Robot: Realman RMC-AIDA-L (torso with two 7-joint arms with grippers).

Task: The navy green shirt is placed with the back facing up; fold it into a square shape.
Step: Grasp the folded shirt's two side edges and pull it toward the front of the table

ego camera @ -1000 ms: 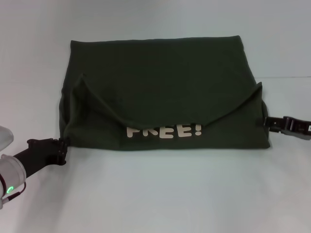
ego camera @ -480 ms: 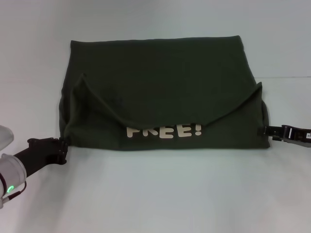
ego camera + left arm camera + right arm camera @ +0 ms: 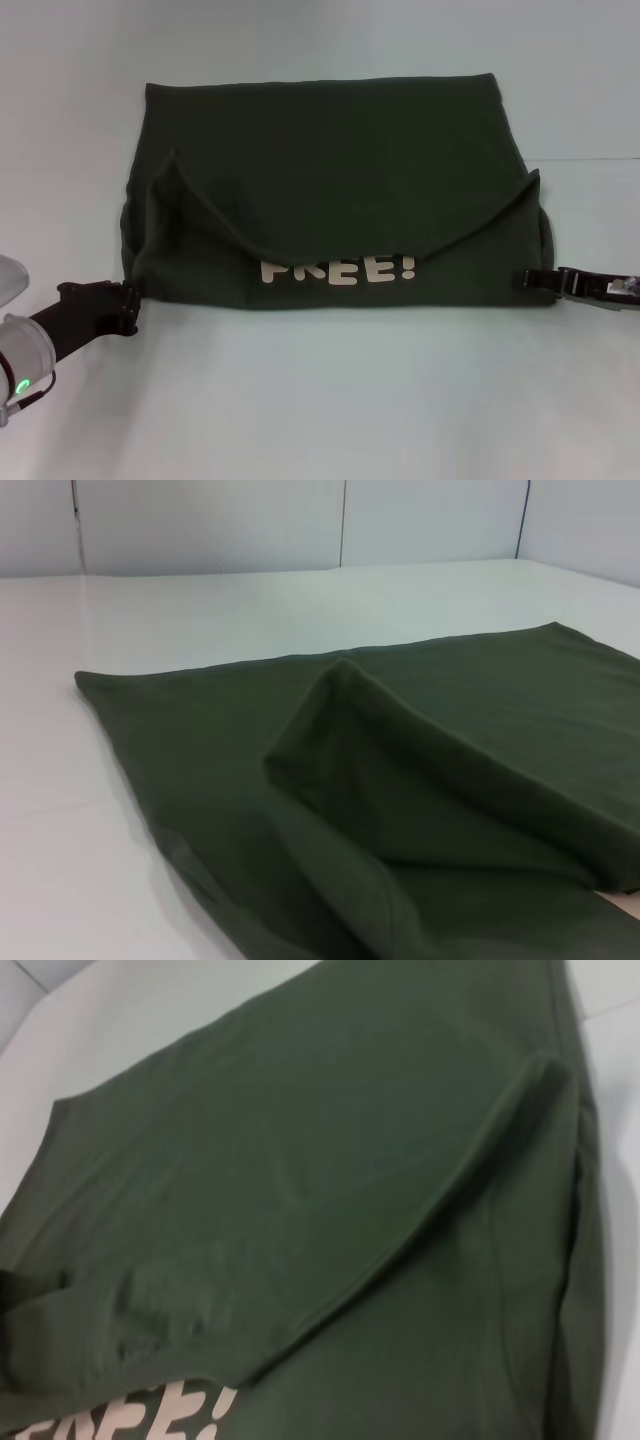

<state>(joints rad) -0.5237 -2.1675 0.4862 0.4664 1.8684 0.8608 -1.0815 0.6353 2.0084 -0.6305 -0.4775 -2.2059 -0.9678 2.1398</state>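
Shirt: the navy green shirt, a large dark olive-green short-sleeved cloth T-shirt, lies partly folded in the middle of the white bench, wider than it is deep.
Writing: pale cream block letters on the near front band read "FREE!", their tops covered by the curved edge of the flap folded over them; the right wrist view shows the same letters cut off at the picture's edge.
Cloth: matte, soft knit, plain and unprinted on the upper face; the far edge is straight, the near edge nearly straight.
Folds: the top layer sags in a shallow arc toward the near edge; at both sides, well behind the near corners, the cloth rises into a small peaked ridge, the one on the left side clear in the left wrist view, the one on the right side clear in the right wrist view.
Left hand: the black left hand sits low on the bench at the shirt's near left corner, touching or just beside the hem; whether its fingers grip the cloth cannot be told.
Right hand: the black right hand lies low at the shirt's near right corner, its tip against the hem; how far it is open cannot be told.
Bench: smooth, white, faintly glossy.
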